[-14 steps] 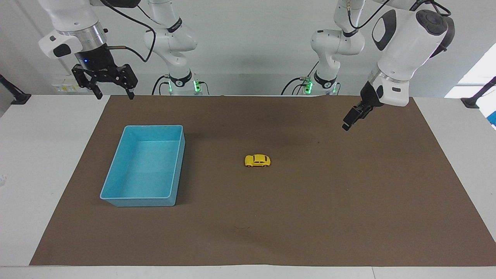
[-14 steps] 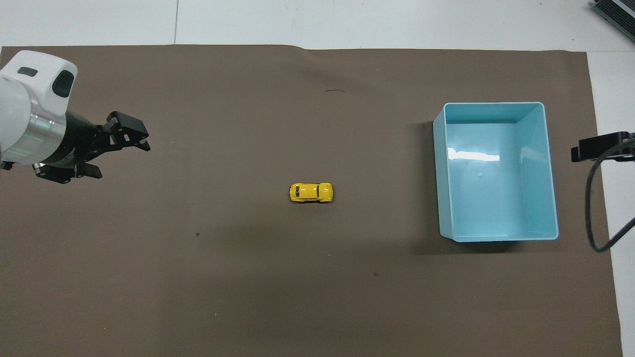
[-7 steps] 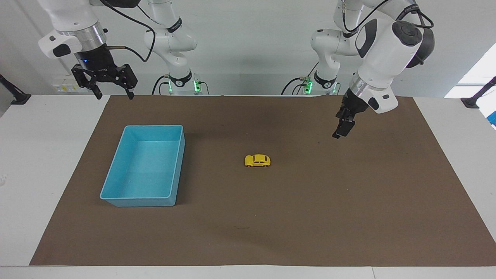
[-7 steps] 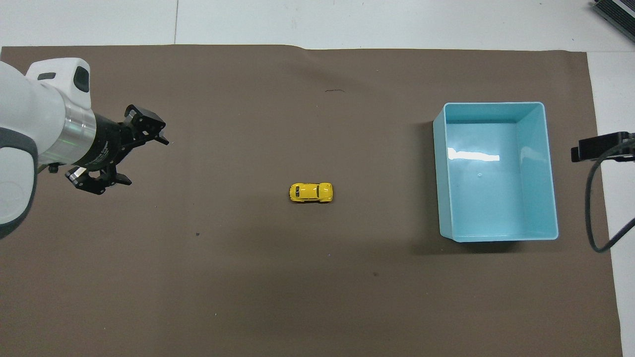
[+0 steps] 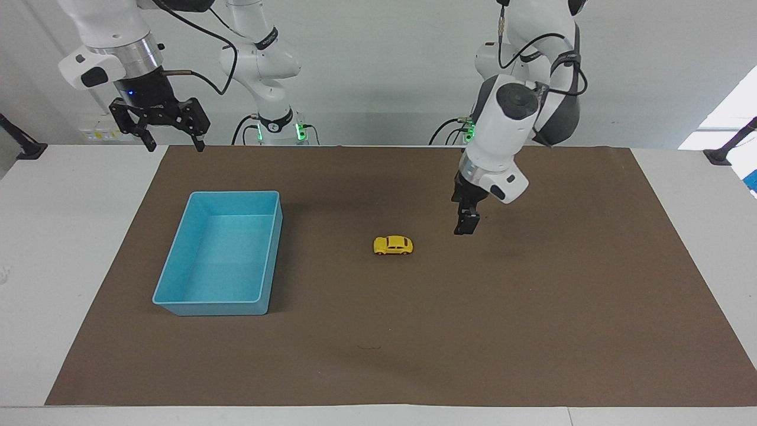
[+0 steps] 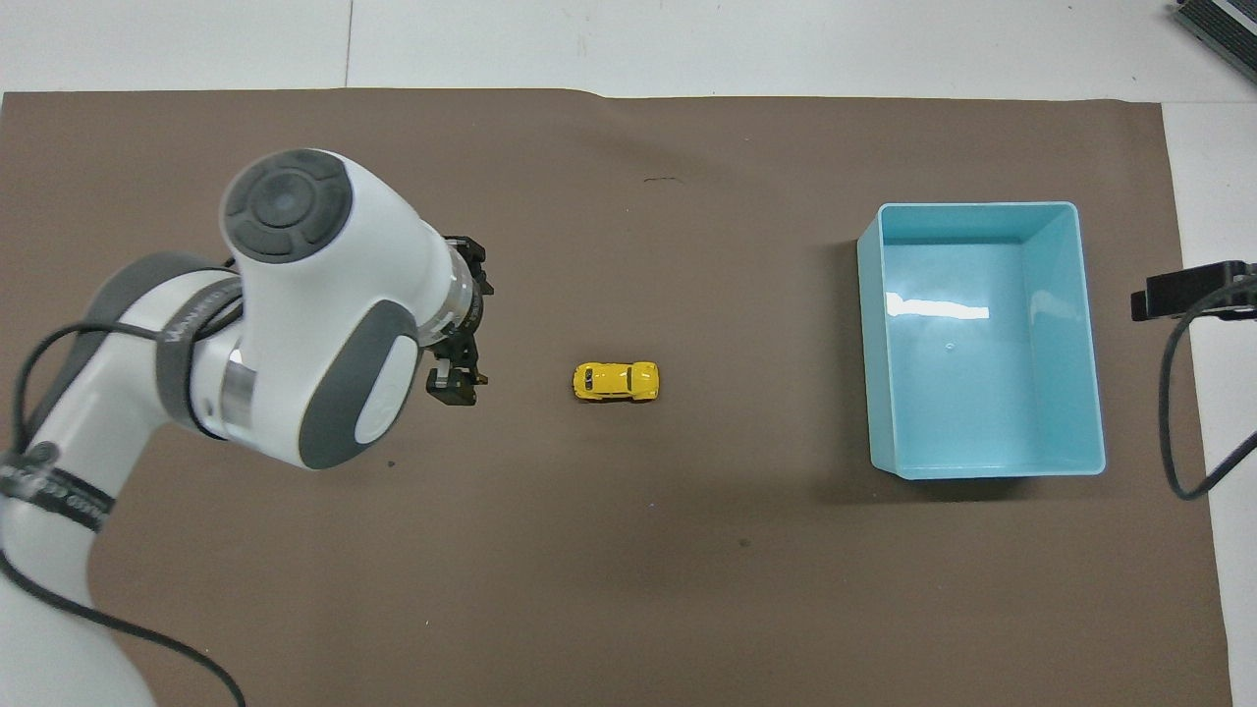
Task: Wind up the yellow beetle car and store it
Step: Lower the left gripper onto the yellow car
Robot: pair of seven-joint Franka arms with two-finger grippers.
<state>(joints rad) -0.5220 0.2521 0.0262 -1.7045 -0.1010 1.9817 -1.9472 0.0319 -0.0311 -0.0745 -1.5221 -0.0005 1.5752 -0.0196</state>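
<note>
The yellow beetle car [image 5: 392,245] stands on its wheels in the middle of the brown mat [image 5: 532,307]; it also shows in the overhead view [image 6: 616,381]. My left gripper [image 5: 466,225] hangs pointing down well above the mat, beside the car toward the left arm's end, a short gap from it; in the overhead view [image 6: 469,339] its fingers stand apart, open and empty. My right gripper [image 5: 171,141] is open and empty, held high over the mat's edge beyond the tray, where the right arm waits. The car is untouched.
An empty light blue tray [image 5: 177,248] sits on the mat toward the right arm's end, also in the overhead view [image 6: 869,344]. The white table [image 5: 59,236] surrounds the mat. A black cable [image 6: 1174,412] hangs near the tray.
My left arm has swung in from the left arm's end of the table toward the car, lowered and turned its gripper downward. The car, the tray and the right arm have not moved.
</note>
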